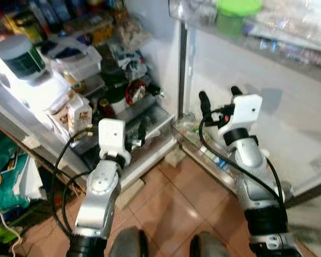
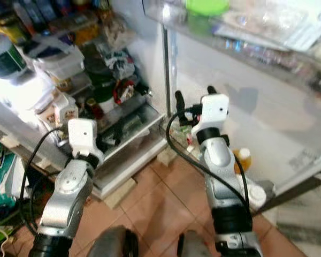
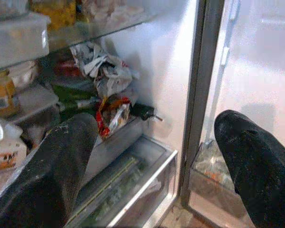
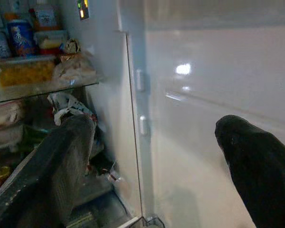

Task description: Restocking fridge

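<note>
**Facing the open fridge, both claws empty**

Standing before the open fridge (image 1: pixel 166 59), the robot holds both arms raised toward it. The left gripper (image 3: pixel 152 156) has its two black fingers (image 3: pixel 61 161) spread wide with nothing between them; it points at the lower shelves and the clear bottom drawer (image 3: pixel 133 185), near but apart from them. The right gripper (image 1: pixel 220 99) is likewise spread wide and empty, raised just in front of the white inner face of the fridge door (image 1: pixel 267 123), beside the door's hinge edge.

The shelves are crowded: a plastic box (image 1: pixel 77 61) on an upper glass shelf, crumpled wrappers (image 3: pixel 104 71) below it, a red-and-yellow packet (image 3: pixel 111 114), a small carton (image 1: pixel 79 115) and a yellow-lidded jar (image 3: pixel 1 92) further left. A large white container with a dark band (image 1: pixel 21 56) stands at the far left. At the top of the door, a rack holds a green lid (image 1: pixel 238 8); the lowest door rack (image 1: pixel 203 147) holds a few small items, too blurred to identify.

The floor (image 1: pixel 171 203) is of reddish-brown tiles. Green cloth and bags (image 1: pixel 5 160) lie at the left edge.
</note>
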